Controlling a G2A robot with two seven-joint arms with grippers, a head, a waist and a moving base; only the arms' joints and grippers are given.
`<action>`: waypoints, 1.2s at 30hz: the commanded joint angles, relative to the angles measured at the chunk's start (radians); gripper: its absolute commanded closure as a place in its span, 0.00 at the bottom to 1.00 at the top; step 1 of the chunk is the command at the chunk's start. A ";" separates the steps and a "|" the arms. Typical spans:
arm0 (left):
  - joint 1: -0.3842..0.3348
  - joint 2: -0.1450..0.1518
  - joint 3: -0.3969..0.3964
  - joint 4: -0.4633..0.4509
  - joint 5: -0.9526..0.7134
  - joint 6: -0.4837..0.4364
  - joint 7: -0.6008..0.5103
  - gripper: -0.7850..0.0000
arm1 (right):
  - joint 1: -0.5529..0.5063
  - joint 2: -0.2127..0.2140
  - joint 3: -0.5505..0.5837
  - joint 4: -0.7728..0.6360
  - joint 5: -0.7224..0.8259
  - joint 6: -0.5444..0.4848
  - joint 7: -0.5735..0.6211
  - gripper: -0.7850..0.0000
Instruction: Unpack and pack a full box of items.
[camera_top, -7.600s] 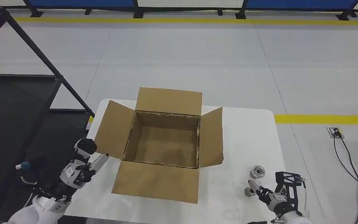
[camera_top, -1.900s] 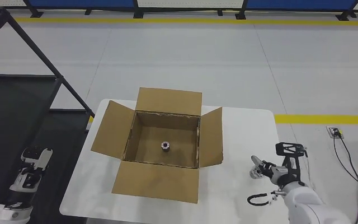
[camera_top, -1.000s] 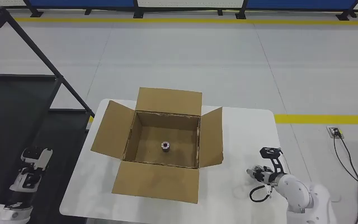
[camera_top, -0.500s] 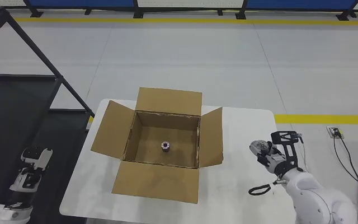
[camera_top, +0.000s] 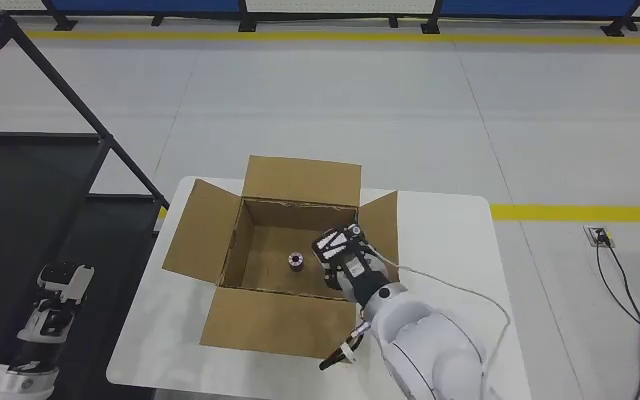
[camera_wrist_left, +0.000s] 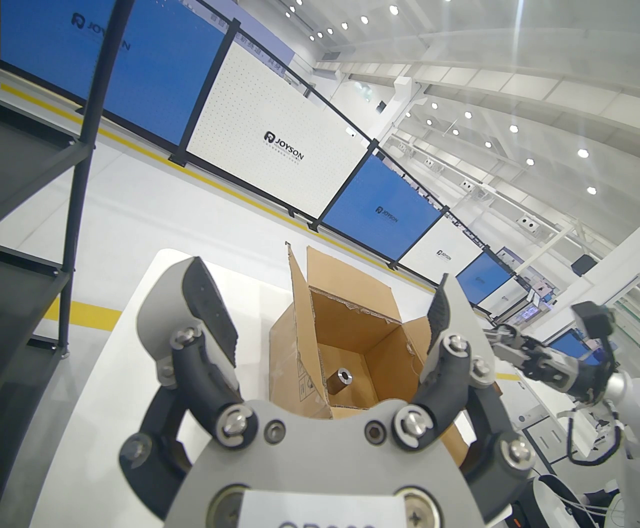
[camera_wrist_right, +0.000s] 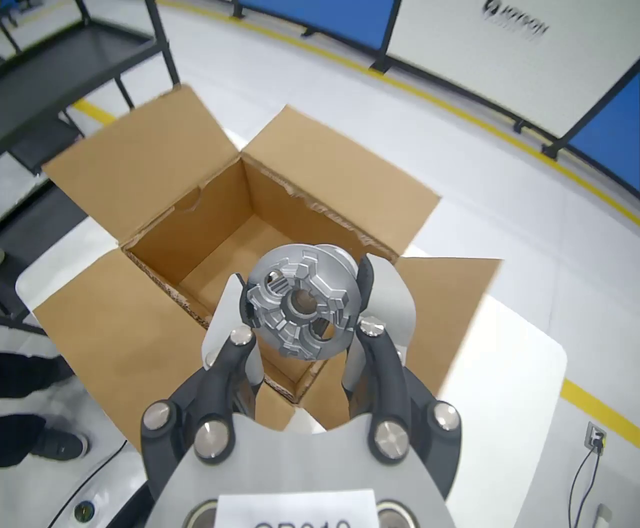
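Observation:
An open cardboard box (camera_top: 300, 186) stands on the white table (camera_top: 440, 230), flaps folded out. A small metal cylinder (camera_top: 295, 261) rests on its floor, also seen as a cylinder (camera_wrist_left: 340, 381) from the left wrist. My right gripper (camera_wrist_right: 302, 295) is shut on a grey metal hub (camera_wrist_right: 302, 307) with cut-outs, held above the box's near right corner (camera_top: 340, 250). My left gripper (camera_wrist_left: 320, 310) is open and holds nothing; its arm (camera_top: 55, 300) hangs off the table's left side, well away from the box (camera_wrist_left: 345, 340).
A black metal rack (camera_top: 70, 160) stands left of the table. A black cable (camera_top: 335, 355) dangles by the table's front edge. The table surface right of the box is bare white. Yellow floor lines (camera_top: 565, 212) run beyond the table.
My right gripper has swung from the table's right side leftward to above the box, carrying the metal hub. The left arm has moved leftward off the left edge.

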 joint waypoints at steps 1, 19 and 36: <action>0.000 0.000 0.000 0.000 0.000 0.000 0.000 0.00 | 0.132 -0.021 -0.043 0.195 0.072 0.020 0.062 1.00; 0.000 0.000 0.000 0.000 0.000 0.000 0.000 0.00 | 0.636 -0.183 -0.249 1.164 0.350 0.055 0.105 1.00; 0.000 0.000 0.000 0.000 0.000 0.000 0.000 0.00 | 0.694 -0.250 -0.280 1.403 0.430 -0.020 -0.013 0.48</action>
